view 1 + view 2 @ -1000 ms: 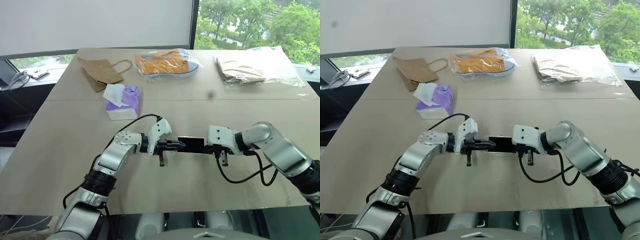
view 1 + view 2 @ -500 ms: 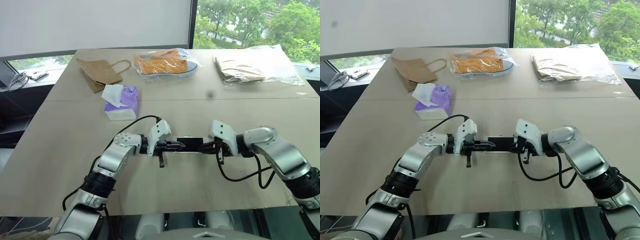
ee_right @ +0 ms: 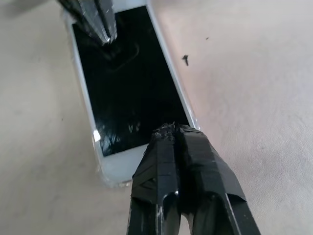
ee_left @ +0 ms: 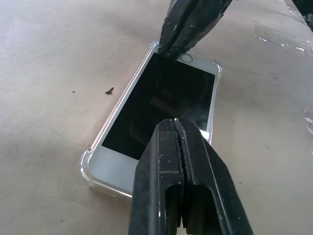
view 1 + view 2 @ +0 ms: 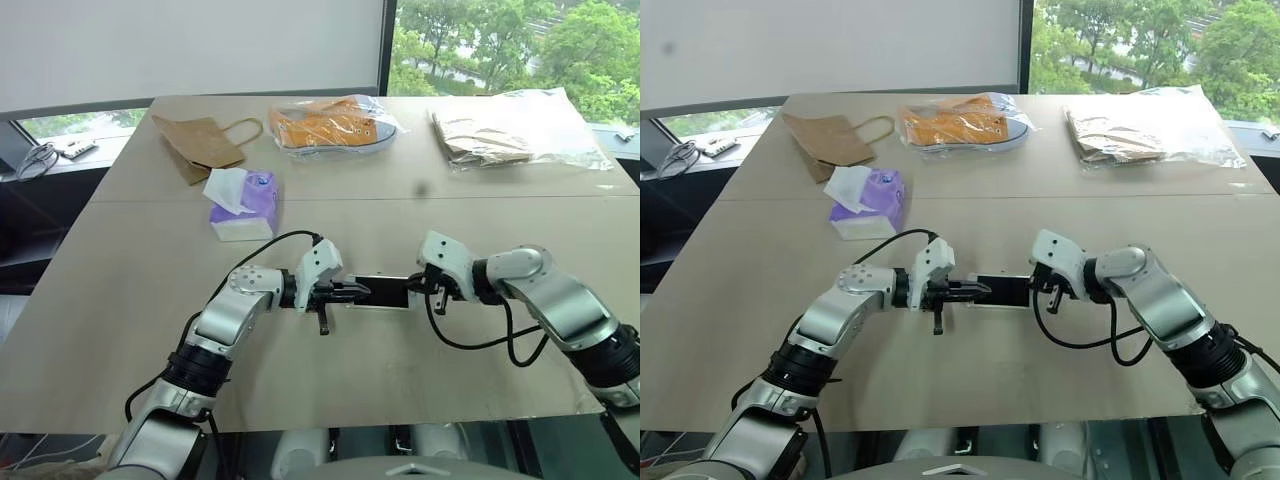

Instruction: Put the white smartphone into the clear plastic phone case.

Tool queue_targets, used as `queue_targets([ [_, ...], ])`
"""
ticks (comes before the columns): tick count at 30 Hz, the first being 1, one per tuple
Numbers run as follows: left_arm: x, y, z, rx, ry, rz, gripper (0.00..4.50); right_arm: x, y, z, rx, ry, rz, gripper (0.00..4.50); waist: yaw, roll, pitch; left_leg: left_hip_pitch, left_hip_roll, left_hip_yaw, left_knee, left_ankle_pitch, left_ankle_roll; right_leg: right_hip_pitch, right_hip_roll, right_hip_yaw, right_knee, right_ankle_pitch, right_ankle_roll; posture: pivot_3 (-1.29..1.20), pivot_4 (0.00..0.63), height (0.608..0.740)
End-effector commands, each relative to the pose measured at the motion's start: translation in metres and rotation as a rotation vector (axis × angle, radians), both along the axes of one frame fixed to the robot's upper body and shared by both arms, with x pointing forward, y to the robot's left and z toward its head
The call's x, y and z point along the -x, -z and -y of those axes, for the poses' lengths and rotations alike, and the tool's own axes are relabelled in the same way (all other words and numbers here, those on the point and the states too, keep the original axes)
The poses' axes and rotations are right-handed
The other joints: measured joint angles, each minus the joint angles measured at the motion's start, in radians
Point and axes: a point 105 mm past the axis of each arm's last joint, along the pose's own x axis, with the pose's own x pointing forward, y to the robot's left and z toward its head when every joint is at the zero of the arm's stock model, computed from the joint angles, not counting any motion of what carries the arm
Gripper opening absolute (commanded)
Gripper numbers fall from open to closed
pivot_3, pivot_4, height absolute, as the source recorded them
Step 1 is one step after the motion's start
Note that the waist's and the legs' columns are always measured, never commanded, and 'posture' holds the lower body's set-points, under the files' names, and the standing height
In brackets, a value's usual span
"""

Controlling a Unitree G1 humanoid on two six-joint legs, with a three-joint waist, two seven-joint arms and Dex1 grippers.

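The white smartphone [image 4: 161, 98] lies screen up on the table, and the clear plastic phone case [image 4: 88, 161] rims it with its rounded corners showing around the phone. In the head views the phone [image 5: 381, 290] sits between my two grippers. My left gripper [image 5: 358, 291] is shut, its tip resting on the phone's left end. My right gripper [image 5: 411, 290] is shut too, its tip on the opposite end near the round button. The right wrist view shows the case edge [image 3: 110, 178] just beside my shut fingers [image 3: 171, 147].
A purple tissue pack [image 5: 243, 205] sits behind my left arm. Along the table's far side lie a brown paper bag [image 5: 200, 143], an orange shoe in a clear bag [image 5: 333, 127] and a clear bag of beige items [image 5: 495, 135]. Bare tabletop [image 5: 380, 370] lies in front.
My right hand has rolled and tilted at the wrist, its tip staying at the phone's right end. The left gripper and the phone have not moved.
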Motion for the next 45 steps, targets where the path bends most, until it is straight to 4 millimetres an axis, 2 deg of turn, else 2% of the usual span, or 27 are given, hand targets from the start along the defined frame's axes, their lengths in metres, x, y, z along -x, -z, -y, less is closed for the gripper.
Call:
queue_targets([
  [1, 0.001, -0.001, -0.002, -0.004, -0.009, 0.006, 0.00, 0.007, 0.027, 0.006, 0.063, 0.008, -0.112, 0.01, -0.001, 0.000, 0.000, 0.000, 0.000, 0.000, 0.000, 0.000, 0.000, 0.000, 0.000, 0.000, 0.000, 0.000, 0.000, 0.00, 0.150, 0.740],
  [6, 0.001, -0.002, -0.001, -0.001, -0.011, 0.007, 0.00, 0.000, 0.043, 0.006, 0.112, 0.008, -0.124, 0.01, -0.004, -0.001, -0.001, 0.003, 0.001, 0.000, 0.000, 0.000, 0.000, 0.002, -0.001, 0.000, 0.000, -0.001, 0.002, 0.00, 0.150, 0.740],
  [12, 0.002, -0.001, -0.001, 0.002, -0.017, 0.005, 0.00, 0.013, 0.053, 0.008, 0.156, -0.045, -0.153, 0.01, -0.003, -0.002, -0.002, 0.004, 0.001, -0.001, 0.000, 0.000, 0.000, 0.002, -0.001, 0.000, 0.000, -0.001, 0.002, 0.00, 0.150, 0.740],
  [15, 0.003, 0.000, 0.000, 0.005, -0.024, 0.005, 0.00, 0.011, 0.055, 0.007, 0.153, -0.036, -0.117, 0.01, -0.002, -0.003, -0.004, 0.004, 0.001, -0.001, -0.001, 0.000, 0.000, 0.002, -0.002, 0.002, 0.000, -0.001, 0.002, 0.00, 0.150, 0.740],
  [17, 0.001, -0.003, -0.002, 0.016, -0.050, 0.021, 0.00, 0.001, 0.042, 0.002, 0.076, -0.013, -0.020, 0.01, -0.002, -0.006, -0.006, 0.004, 0.001, -0.001, -0.002, 0.000, 0.000, 0.002, -0.003, 0.003, -0.001, 0.000, 0.000, 0.00, 0.150, 0.740],
  [19, -0.003, -0.013, -0.004, 0.064, -0.080, 0.055, 0.00, -0.005, 0.020, -0.005, -0.053, 0.003, 0.083, 0.01, -0.002, -0.006, -0.006, 0.004, 0.001, -0.002, -0.002, 0.000, 0.000, 0.002, -0.003, 0.003, -0.001, 0.000, 0.000, 0.00, 0.150, 0.740],
  [20, -0.005, -0.022, -0.005, 0.108, -0.102, 0.080, 0.00, -0.005, 0.003, -0.009, -0.172, 0.011, 0.119, 0.01, -0.002, -0.006, -0.005, 0.004, 0.001, -0.001, -0.003, 0.000, 0.000, 0.002, -0.003, 0.003, -0.001, -0.001, 0.001, 0.00, 0.150, 0.740],
  [23, -0.006, -0.044, -0.010, 0.212, -0.158, 0.128, 0.00, -0.005, -0.038, 0.001, -0.378, 0.106, 0.223, 0.01, -0.001, -0.002, 0.005, 0.000, 0.001, -0.001, -0.003, 0.000, 0.000, -0.001, -0.003, 0.004, -0.001, 0.001, -0.001, 0.00, 0.150, 0.740],
  [24, -0.004, -0.049, -0.013, 0.232, -0.165, 0.129, 0.00, -0.004, -0.046, 0.009, -0.403, 0.134, 0.269, 0.46, 0.000, -0.002, 0.007, -0.001, 0.001, 0.000, -0.003, 0.000, -0.001, -0.002, -0.003, 0.005, -0.001, 0.001, -0.001, 0.00, 0.150, 0.740],
  [26, 0.000, -0.057, -0.018, 0.260, -0.171, 0.127, 0.51, 0.009, -0.049, 0.020, -0.408, 0.135, 0.284, 0.76, 0.000, -0.001, 0.008, -0.006, 0.001, 0.000, -0.003, 0.000, -0.001, -0.007, -0.003, 0.005, -0.001, 0.002, 0.000, 0.00, 0.150, 0.740],
  [27, 0.002, -0.060, -0.021, 0.271, -0.179, 0.125, 0.74, 0.015, -0.049, 0.025, -0.409, 0.144, 0.289, 1.25, 0.001, -0.001, 0.008, -0.008, 0.001, 0.000, -0.003, 0.000, -0.001, -0.008, -0.002, 0.005, -0.001, 0.003, 0.001, 0.00, 0.150, 0.740],
  [28, 0.003, -0.062, -0.023, 0.277, -0.185, 0.125, 1.08, 0.018, -0.050, 0.029, -0.411, 0.151, 0.289, 1.51, 0.003, -0.001, 0.008, -0.013, 0.001, 0.000, -0.003, 0.001, -0.002, -0.013, -0.002, 0.005, -0.001, 0.004, 0.003, 0.00, 0.150, 0.740],
  [31, 0.012, -0.067, -0.036, 0.279, -0.208, 0.119, 2.26, 0.036, -0.056, 0.052, -0.425, 0.206, 0.300, 2.75, 0.002, -0.001, 0.009, -0.015, 0.000, -0.001, -0.004, 0.002, -0.004, -0.014, 0.002, 0.004, -0.001, 0.003, 0.005, 0.00, 0.150, 0.740],
  [32, 0.015, -0.069, -0.040, 0.282, -0.215, 0.114, 2.77, 0.041, -0.057, 0.060, -0.422, 0.227, 0.302, 3.31, 0.002, -0.001, 0.009, -0.015, -0.001, 0.000, -0.005, 0.002, -0.003, -0.014, 0.002, 0.004, -0.002, 0.002, 0.005, 0.00, 0.150, 0.740],
  [35, 0.027, -0.069, -0.050, 0.268, -0.251, 0.108, 3.86, 0.050, -0.055, 0.083, -0.383, 0.300, 0.322, 4.37, 0.000, -0.001, 0.010, -0.013, -0.001, 0.001, -0.005, 0.000, -0.001, -0.014, 0.003, 0.004, -0.002, 0.002, 0.005, 0.00, 0.150, 0.740],
  [37, 0.042, -0.062, -0.056, 0.227, -0.248, 0.082, 4.42, 0.057, -0.053, 0.095, -0.362, 0.337, 0.319, 4.50, -0.001, -0.001, 0.010, -0.013, -0.001, 0.001, -0.005, 0.000, -0.001, -0.014, 0.003, 0.005, -0.003, 0.001, 0.007, 0.00, 0.150, 0.740],
  [41, 0.072, -0.048, -0.067, 0.161, -0.227, -0.001, 4.42, 0.063, -0.049, 0.110, -0.341, 0.380, 0.285, 4.50, -0.001, 0.000, 0.012, -0.012, 0.001, 0.001, -0.005, 0.000, -0.001, -0.014, 0.003, 0.007, -0.002, -0.002, 0.004, 0.00, 0.150, 0.740],
  [45, 0.081, -0.049, -0.076, 0.140, -0.239, -0.017, 4.42, 0.066, -0.047, 0.119, -0.300, 0.376, 0.259, 4.50, 0.004, 0.000, 0.012, -0.011, 0.001, 0.000, -0.004, 0.001, -0.001, -0.014, 0.000, 0.006, -0.002, -0.001, 0.002, 0.00, 0.150, 0.740],
])
